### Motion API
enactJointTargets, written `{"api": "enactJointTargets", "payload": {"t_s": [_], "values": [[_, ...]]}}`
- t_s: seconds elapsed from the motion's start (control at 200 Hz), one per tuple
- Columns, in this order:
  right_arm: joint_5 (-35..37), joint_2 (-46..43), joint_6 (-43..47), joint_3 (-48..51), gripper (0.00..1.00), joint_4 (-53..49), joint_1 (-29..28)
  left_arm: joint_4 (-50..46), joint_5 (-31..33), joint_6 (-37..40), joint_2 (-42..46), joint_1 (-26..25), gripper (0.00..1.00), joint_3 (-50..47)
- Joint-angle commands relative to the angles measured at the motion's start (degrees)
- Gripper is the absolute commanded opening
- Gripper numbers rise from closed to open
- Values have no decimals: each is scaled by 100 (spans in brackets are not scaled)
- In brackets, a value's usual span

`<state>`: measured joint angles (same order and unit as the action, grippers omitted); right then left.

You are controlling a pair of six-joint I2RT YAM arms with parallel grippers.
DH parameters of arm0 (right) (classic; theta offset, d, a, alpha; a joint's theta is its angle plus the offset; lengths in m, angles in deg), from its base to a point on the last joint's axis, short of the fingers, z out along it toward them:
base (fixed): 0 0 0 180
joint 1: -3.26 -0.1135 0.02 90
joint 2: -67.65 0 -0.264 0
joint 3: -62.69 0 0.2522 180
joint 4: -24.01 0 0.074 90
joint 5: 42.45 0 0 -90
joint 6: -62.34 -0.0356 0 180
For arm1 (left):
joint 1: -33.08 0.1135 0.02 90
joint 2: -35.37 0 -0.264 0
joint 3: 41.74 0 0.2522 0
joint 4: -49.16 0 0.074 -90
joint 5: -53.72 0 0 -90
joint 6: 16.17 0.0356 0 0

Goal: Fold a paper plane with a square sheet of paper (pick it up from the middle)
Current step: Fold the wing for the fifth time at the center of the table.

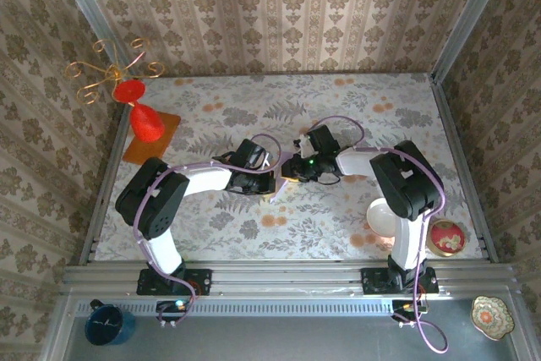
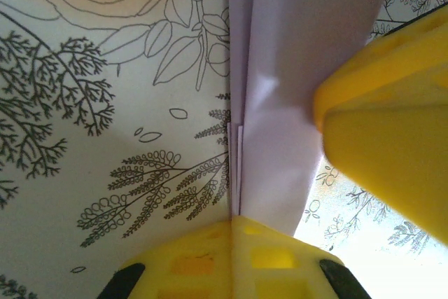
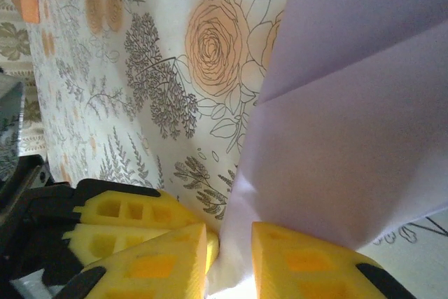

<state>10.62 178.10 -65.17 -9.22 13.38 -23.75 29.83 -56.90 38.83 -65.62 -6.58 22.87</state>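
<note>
Bench notes, remote session. I logged papered walls on three sides: the back wall (image 1: pixel 287 6), the left wall (image 1: pixel 34 124) and the right wall (image 1: pixel 507 133). All carried beige stripes with a repeated leaf medallion. Bare aluminium posts ran up the far left corner (image 1: pixel 89 14) and the far right corner (image 1: pixel 470 14). The tabletop (image 1: pixel 355 103) was covered with a pale cloth printed with grey ferns and orange roses. A slotted aluminium rail (image 1: pixel 287 281) crossed the near edge, with a grey ledge (image 1: pixel 287 336) below it. Light was soft and even, and shadows were faint. In my left wrist view the cloth (image 2: pixel 105 68) washed out to near white at lower right.
</note>
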Motion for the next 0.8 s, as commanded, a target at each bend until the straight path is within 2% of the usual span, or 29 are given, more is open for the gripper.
{"api": "enactJointTargets", "payload": {"t_s": [0.0,0.275,0.535,0.67,0.795], "values": [[-166,186,-19,-161,23,15,-57,-7,-109,-121,-325,-111,8,-199],[-38,408,85,-369,18,-306,-164,20,-139,-130,-334,-104,7,-198],[634,550,383,-681,16,-1259,-294,5,-119,-132,-284,-100,7,-192],[1087,612,530,-826,15,-1791,-323,-115,5,-156,13,-90,7,-191],[1222,626,596,-882,14,-1978,-336,-190,171,-200,566,-95,8,-225]]}}
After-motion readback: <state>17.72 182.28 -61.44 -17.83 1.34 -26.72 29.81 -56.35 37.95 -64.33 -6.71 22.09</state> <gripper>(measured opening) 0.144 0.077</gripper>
